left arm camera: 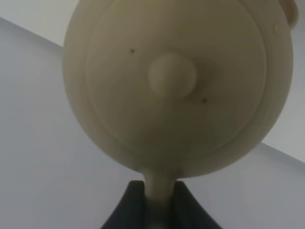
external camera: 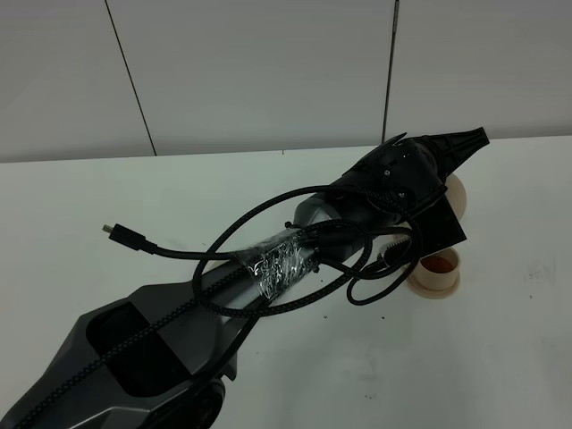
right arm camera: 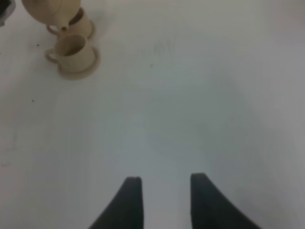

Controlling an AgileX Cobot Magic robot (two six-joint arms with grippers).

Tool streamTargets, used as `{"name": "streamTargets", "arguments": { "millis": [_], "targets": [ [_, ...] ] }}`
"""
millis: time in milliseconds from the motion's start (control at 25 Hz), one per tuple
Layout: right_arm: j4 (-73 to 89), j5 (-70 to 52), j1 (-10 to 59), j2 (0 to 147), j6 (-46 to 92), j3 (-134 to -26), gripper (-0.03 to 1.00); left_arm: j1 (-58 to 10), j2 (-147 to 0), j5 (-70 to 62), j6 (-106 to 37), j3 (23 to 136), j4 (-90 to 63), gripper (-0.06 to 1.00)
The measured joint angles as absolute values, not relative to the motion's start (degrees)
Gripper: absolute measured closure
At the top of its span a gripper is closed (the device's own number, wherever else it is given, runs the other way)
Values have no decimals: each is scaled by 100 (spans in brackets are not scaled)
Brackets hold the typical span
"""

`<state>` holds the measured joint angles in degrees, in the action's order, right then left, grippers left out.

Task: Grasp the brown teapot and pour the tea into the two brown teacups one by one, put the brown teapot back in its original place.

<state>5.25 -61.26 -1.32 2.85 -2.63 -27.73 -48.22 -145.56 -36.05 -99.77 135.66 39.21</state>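
**Q:** Where is the teapot?
**A:** The teapot (left arm camera: 171, 119) is off the table (right arm camera: 200, 95) and tipped spout-down over the near teacup. My left wrist camera looks straight onto its lid and knob (left arm camera: 171, 75).

**Q:** What is the left gripper doing?
**A:** My left gripper (left arm camera: 158, 188) pinches the teapot's handle (left arm camera: 159, 179). One dark finger sits on each side, with the jaws pressed against the ceramic.

**Q:** And the cups?
**A:** The far teacup sits behind the near one (I cannot see what is in it). The near teacup (right arm camera: 72, 51) stands under the spout on its saucer (right arm camera: 78, 70). The high camera shows reddish-brown liquid in it.

**Q:** What about the right gripper?
**A:** My right gripper (right arm camera: 164, 191) hangs above the table, well apart from both cups. Its jaws are spread, and only the tabletop shows between them.

**Q:** Anything else in view?
**A:** A black cable (external camera: 179, 253) loops around my left arm, and its loose plug end sticks out over the table.
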Motion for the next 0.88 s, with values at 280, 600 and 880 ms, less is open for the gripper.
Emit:
{"name": "streamTargets", "arguments": {
  "millis": [280,600,880],
  "targets": [
    [525,-6126,-132,285,-263,-2773,73,-4822,-14556,-3605,-9977,13566,3921,78],
    [525,-6126,-132,285,-263,-2773,73,-4822,-14556,-3598,-9983,13566,3921,78],
    [525,-6126,-132,285,-263,-2773,73,-4822,-14556,-3584,-10000,13566,3921,78]
  ]
}}
